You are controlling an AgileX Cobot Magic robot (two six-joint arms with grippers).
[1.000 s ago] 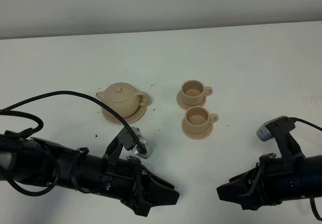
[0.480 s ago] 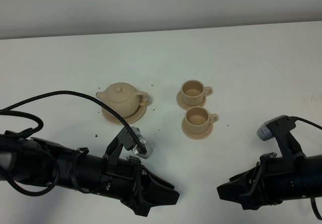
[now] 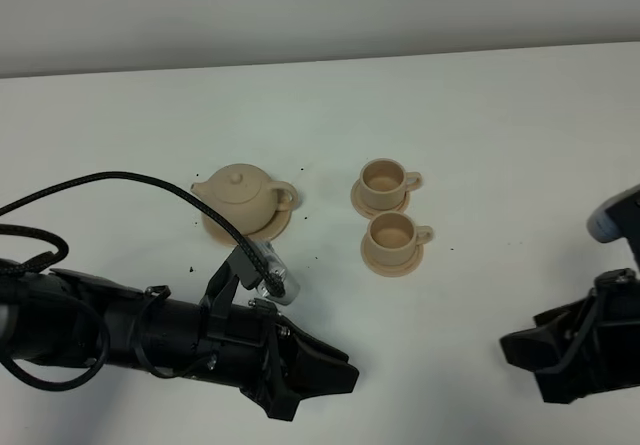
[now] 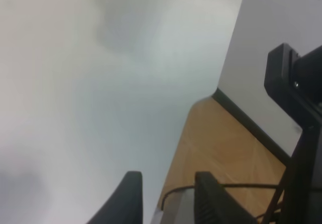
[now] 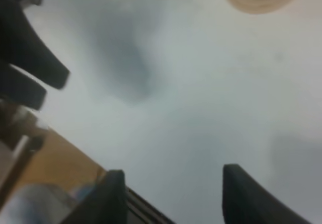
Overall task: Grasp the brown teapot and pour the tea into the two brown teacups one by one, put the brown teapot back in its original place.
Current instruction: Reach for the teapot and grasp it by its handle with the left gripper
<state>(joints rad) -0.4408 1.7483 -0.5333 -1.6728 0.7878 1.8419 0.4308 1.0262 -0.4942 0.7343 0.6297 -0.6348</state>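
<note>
Left gripper (image 3: pixel 318 390) lies by the near edge of the table (image 3: pixel 500 115), jaws partly open and empty, aimed rightward and away from the pot. The brown teapot (image 3: pixel 243 193) sits on its saucer plate (image 3: pixel 272 231) left of the table's middle, beyond those jaws toward the far edge. Its spout-to-handle axis runs parallel to the near edge, handle toward the two brown teacups (image 3: pixel 385 180). Right gripper (image 3: pixel 525 368), jaws wide and empty, is well apart, by the right edge. Judgement: the left arm is nearer.
</note>
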